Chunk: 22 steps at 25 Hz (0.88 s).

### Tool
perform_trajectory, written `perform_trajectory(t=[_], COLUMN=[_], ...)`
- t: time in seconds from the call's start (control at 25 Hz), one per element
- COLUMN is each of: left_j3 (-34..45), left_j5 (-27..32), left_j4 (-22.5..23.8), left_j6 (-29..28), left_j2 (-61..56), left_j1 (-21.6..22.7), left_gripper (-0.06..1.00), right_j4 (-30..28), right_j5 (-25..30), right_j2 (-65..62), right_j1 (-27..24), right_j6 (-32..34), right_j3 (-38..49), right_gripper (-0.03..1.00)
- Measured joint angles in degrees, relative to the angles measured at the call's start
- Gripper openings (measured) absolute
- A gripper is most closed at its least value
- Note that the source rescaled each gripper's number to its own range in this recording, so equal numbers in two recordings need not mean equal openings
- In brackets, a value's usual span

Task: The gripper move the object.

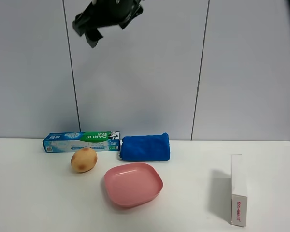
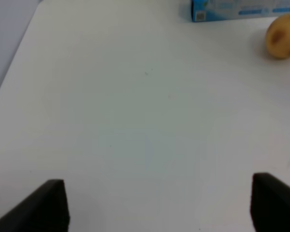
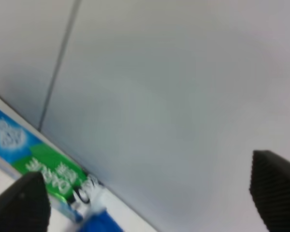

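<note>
- Right gripper [image 1: 89, 30]: sits high in the upper left of the exterior view, in front of the grey wall [image 1: 150, 82] and well above the table [image 1: 34, 203]; the arm behind it runs out of the top edge of the frame
- Right gripper [image 3: 145, 166] claw state: the two black fingers [image 3: 24, 203] stand wide apart with nothing between them; its wrist camera looks mainly at the wall
- Left gripper [image 2: 157, 181]: not in the exterior view; its wrist view shows it over bare white table, fingers [image 2: 43, 208] spread wide and holding nothing
- Toothpaste carton [image 1: 81, 141]: lies flat along the back of the table against the wall, left of centre, well apart from both grippers
- The carton's black-and-white end touches or nearly touches a folded blue towel [image 1: 145, 147] to its right
- A potato [image 1: 83, 159] rests just in front of the carton
- A pink dish [image 1: 133, 183] sits lower centre, in front of the towel
- A white box [image 1: 238, 189] with red print stands on edge at the lower right
</note>
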Motion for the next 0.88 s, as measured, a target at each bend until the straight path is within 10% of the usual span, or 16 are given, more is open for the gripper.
perform_trajectory(t=[0.28,0.88], left_j3=[0.0,0.0], left_j5=[0.0,0.0], left_j4=[0.0,0.0], left_j6=[0.0,0.0], left_j2=[0.0,0.0], left_j1=[0.0,0.0], left_gripper=[1.0,1.0], right_j4=[-1.27,9.34], right_j5=[16.28,17.69], right_j2=[-9.02,-26.29], right_j1=[-0.35,-4.61], right_j6=[0.07,11.67], right_j3=[-0.06,30.81], right_gripper=[0.83,0.83])
